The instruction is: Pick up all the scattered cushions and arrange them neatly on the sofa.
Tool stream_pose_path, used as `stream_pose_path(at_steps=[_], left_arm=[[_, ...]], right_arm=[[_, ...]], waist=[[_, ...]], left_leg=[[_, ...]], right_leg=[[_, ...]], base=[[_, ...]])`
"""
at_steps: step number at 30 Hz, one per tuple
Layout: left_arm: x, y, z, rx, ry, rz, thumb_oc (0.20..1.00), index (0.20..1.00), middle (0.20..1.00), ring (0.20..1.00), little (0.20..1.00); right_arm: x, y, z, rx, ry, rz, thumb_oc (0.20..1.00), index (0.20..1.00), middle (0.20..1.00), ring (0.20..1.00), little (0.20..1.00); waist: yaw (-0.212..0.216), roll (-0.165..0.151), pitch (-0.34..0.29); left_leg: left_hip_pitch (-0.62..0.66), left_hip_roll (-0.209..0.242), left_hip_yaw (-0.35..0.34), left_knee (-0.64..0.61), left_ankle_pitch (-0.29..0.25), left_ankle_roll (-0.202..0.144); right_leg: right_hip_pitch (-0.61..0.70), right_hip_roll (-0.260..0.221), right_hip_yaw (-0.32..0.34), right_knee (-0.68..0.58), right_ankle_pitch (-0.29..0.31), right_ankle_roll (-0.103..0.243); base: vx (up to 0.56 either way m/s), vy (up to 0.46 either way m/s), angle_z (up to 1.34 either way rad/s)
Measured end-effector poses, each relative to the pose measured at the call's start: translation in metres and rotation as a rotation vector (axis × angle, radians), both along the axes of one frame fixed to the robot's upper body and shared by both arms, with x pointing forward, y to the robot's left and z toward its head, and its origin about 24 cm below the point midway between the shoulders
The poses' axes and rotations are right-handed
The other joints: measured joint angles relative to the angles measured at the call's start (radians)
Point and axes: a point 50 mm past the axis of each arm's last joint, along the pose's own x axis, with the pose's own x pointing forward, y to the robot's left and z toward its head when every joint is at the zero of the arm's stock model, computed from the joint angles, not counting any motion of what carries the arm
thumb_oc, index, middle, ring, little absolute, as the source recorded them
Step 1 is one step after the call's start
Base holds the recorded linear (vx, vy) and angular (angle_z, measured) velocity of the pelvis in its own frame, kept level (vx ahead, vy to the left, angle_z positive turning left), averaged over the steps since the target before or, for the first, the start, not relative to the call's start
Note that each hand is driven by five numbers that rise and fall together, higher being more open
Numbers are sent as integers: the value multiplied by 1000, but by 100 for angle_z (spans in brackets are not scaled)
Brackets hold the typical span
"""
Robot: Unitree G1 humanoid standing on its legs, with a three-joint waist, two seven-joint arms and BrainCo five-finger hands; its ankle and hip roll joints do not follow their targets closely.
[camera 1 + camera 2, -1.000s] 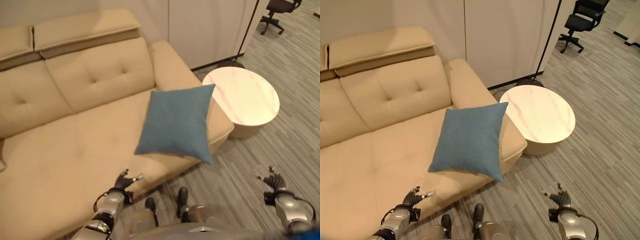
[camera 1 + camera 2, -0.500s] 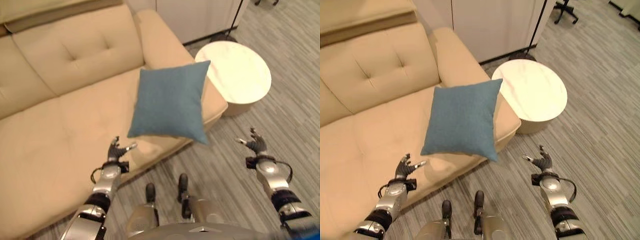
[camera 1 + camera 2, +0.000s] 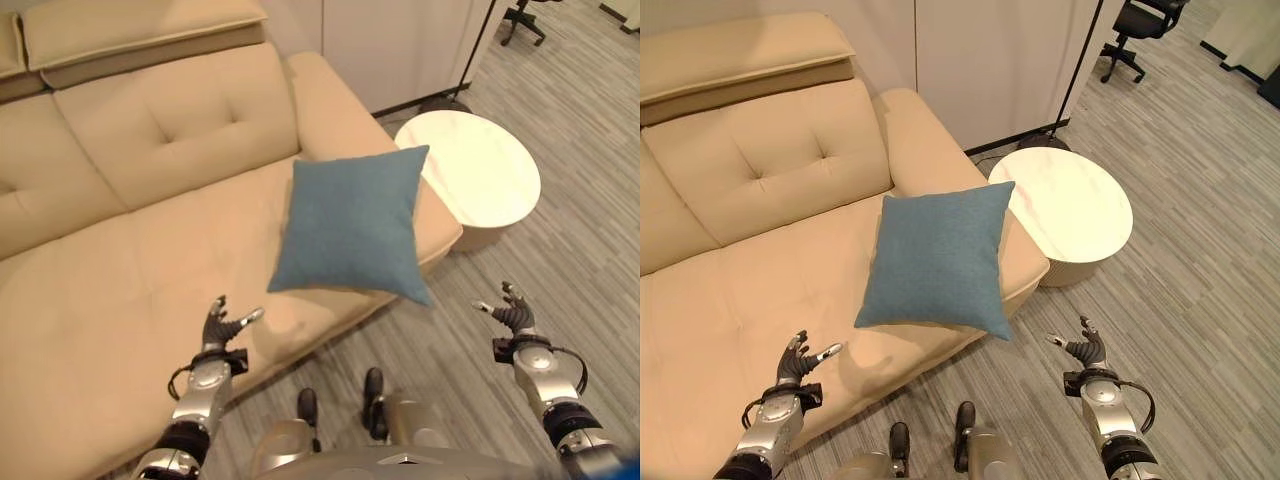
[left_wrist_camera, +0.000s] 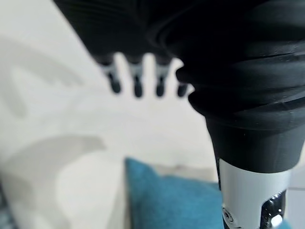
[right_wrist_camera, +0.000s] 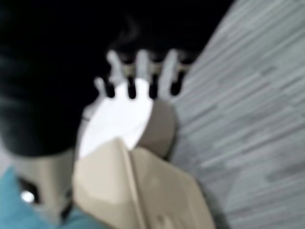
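A blue square cushion (image 3: 352,222) leans at the right end of the beige sofa (image 3: 110,290), its lower corner hanging past the seat's front edge. My left hand (image 3: 216,332) is open over the front of the seat, left of and below the cushion, not touching it. My right hand (image 3: 514,318) is open above the floor, right of the cushion's lower corner and apart from it. In the left wrist view the cushion (image 4: 167,198) shows past my straight fingers (image 4: 137,82). The right wrist view shows my fingers (image 5: 143,71) spread toward the sofa arm (image 5: 138,186).
A round white side table (image 3: 480,170) stands on the striped grey carpet against the sofa's right arm. A thin black lamp pole (image 3: 1080,62) rises behind it by the white wall panels. A black office chair (image 3: 1140,22) stands far back right.
Both arms have drawn back toward me since half a second ago. The camera tilted up, so the sofa back shows again. The cushion has not moved.
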Motion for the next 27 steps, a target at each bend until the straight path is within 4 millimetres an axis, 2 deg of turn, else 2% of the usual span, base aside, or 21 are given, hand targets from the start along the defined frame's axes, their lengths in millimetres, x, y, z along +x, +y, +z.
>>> stream_pose_path(at_steps=[2,3,4,5,6,7,8,10,11,12,14,15,17,19,20,22,24,25,27], left_arm=[[4,-3,1,-6,-9,-11,1000,1000,1000,1000,1000],[5,-6,1,-10,-8,-23,1000,1000,1000,1000,1000],[5,-15,-2,-20,0,-52,1000,1000,1000,1000,1000],[0,-24,-7,-43,18,-83,1000,1000,1000,1000,1000],[-5,-29,-12,-62,37,-89,1000,1000,1000,1000,1000],[1,-33,-11,-68,31,-107,1000,1000,1000,1000,1000],[2,-36,-12,-73,37,-120,1000,1000,1000,1000,1000],[-2,-35,-14,-75,48,-116,1000,1000,1000,1000,1000],[-3,-36,-15,-78,53,-124,1000,1000,1000,1000,1000],[1,-38,-13,-77,46,-135,1000,1000,1000,1000,1000],[0,-37,-14,-75,55,-134,1000,1000,1000,1000,1000],[0,-37,-14,-74,59,-133,1000,1000,1000,1000,1000],[1,-37,-13,-75,49,-130,1000,1000,1000,1000,1000],[-2,-33,-12,-74,43,-101,1000,1000,1000,1000,1000],[-5,-30,-12,-64,42,-90,1000,1000,1000,1000,1000],[-3,-25,-8,-53,27,-79,1000,1000,1000,1000,1000],[-3,-21,-6,-57,15,-57,1000,1000,1000,1000,1000],[-2,-19,-5,-52,11,-52,1000,1000,1000,1000,1000],[5,-13,2,-27,-9,-52,1000,1000,1000,1000,1000]], right_arm=[[-6,-1,-5,2,22,-5,1000,1000,1000,1000,1000],[-12,-2,-8,5,37,-11,1000,1000,1000,1000,1000],[-25,-5,-14,9,65,-31,1000,1000,1000,1000,1000],[-36,-8,-21,9,102,-39,1000,1000,1000,1000,1000],[-44,-9,-24,13,120,-52,1000,1000,1000,1000,1000],[-46,-12,-24,18,115,-67,1000,1000,1000,1000,1000],[-50,-14,-25,18,121,-76,1000,1000,1000,1000,1000],[-49,-14,-24,17,120,-74,1000,1000,1000,1000,1000],[-49,-13,-24,21,114,-74,1000,1000,1000,1000,1000],[-50,-11,-25,29,118,-73,1000,1000,1000,1000,1000],[-44,-6,-24,43,103,-66,1000,1000,1000,1000,1000],[-40,-2,-23,50,91,-59,1000,1000,1000,1000,1000],[-35,-1,-19,49,71,-48,1000,1000,1000,1000,1000],[-35,-2,-18,49,62,-53,1000,1000,1000,1000,1000],[-40,-3,-20,47,71,-63,1000,1000,1000,1000,1000],[-46,-2,-22,48,83,-62,1000,1000,1000,1000,1000],[-43,-3,-19,45,65,-66,1000,1000,1000,1000,1000],[-41,-2,-16,46,46,-61,1000,1000,1000,1000,1000],[-32,2,-9,39,12,-36,1000,1000,1000,1000,1000]], waist=[[-15,4,-1],[-29,2,-4],[-48,17,-11],[-37,36,-22],[-41,43,-27],[-54,32,-30],[-50,23,-36],[-32,21,-39],[-39,18,-47],[-42,16,-45],[-39,14,-43],[-37,14,-43],[-30,9,-40],[-30,16,-42],[-33,23,-48],[-37,1,-54],[-38,1,-55],[-38,7,-56],[-40,9,-56]], left_leg=[[-2,10,-29,5,-1,4],[3,8,-60,9,-6,-9],[9,19,-108,20,-15,-25],[24,37,-120,31,-13,-39],[13,37,-127,98,-15,-69],[-64,19,-123,239,-28,-102],[-111,9,-99,329,-18,-120],[-139,17,-68,394,-25,-137],[-151,42,-12,388,-41,-136],[-154,69,30,321,-41,-135],[-153,88,37,208,-19,-136],[-162,94,20,159,14,-133],[-163,90,-21,122,42,-136],[-136,92,-18,70,72,-124],[-121,95,-17,56,121,-80],[-100,72,-10,17,123,-73],[-74,54,17,-19,129,-56],[-72,47,25,-19,126,-46],[-73,30,44,-19,116,-33]], right_leg=[[-19,17,24,-7,8,12],[0,26,44,-42,35,0],[48,37,49,-76,44,-40],[95,55,30,-116,49,-60],[134,51,7,-129,32,-73],[160,26,-34,-153,34,-84],[172,13,-40,-168,35,-88],[188,12,-40,-175,35,-128],[213,17,-66,-210,29,-176],[227,26,-78,-231,27,-176],[234,41,-74,-247,30,-172],[244,57,-61,-252,27,-167],[257,73,-35,-264,29,-163],[275,89,-15,-265,25,-155],[280,100,0,-260,16,-139],[277,79,17,-258,10,-111],[276,59,35,-249,5,-96],[271,48,42,-238,-3,-77],[253,31,57,-230,-2,-75]], base=[[210,-46,48],[153,-57,93],[165,-97,93],[219,-173,91],[144,-140,84],[83,-99,85],[42,-33,53],[80,-42,11],[178,-19,46],[152,-5,47],[145,32,0],[187,75,-29],[165,81,-52],[138,103,-54],[129,115,-30],[131,154,-23],[62,100,-21],[37,139,-23],[-5,121,-19]])
